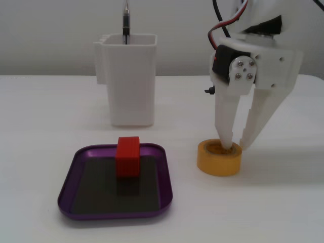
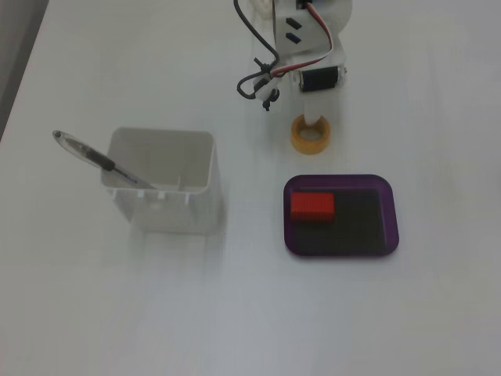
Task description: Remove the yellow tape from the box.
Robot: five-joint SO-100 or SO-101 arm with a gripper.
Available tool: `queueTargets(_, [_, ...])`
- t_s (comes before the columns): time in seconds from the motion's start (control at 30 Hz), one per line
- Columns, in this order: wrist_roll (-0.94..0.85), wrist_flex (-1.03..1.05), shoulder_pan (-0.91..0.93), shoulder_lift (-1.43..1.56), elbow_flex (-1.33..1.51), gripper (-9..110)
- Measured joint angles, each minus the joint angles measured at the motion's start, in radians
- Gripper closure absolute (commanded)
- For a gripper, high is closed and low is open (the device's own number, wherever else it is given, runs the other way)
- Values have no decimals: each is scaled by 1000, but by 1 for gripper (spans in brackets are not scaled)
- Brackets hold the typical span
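Though dim: white table (image 1: 283,212), seemingly bare wall.

Yellow tape (image 1: 218,161): thick yellow-orange roll, lying flat on the table, hollow core facing up, sitting outside the box.
Box (image 1: 68,185): shallow purple tray, dark floor, lying beside the tape.

in a fixed view the tape (image 1: 218,158) lies on the table (image 1: 283,202), just right of the box (image 1: 71,185) and outside it — the cube (image 1: 127,156) stands in the box. the container (image 1: 130,81) stands behind the box, a pen (image 2: 86,153) leaning in it. the gripper (image 1: 235,145) meets the tape from above, one fingertip inside its core — the other at its outer wall.
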Motion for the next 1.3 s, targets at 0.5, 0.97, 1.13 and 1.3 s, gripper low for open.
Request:
queueTargets(0.5, [0, 279, -5, 163, -172, 88])
queueTargets(0.97, [2, 370, -2, 798, 75, 88])
queueTargets(1.13, [2, 342, 9, 1019, 339, 88])
queueTargets(1.3, [2, 236, 104, 1232, 607, 88])
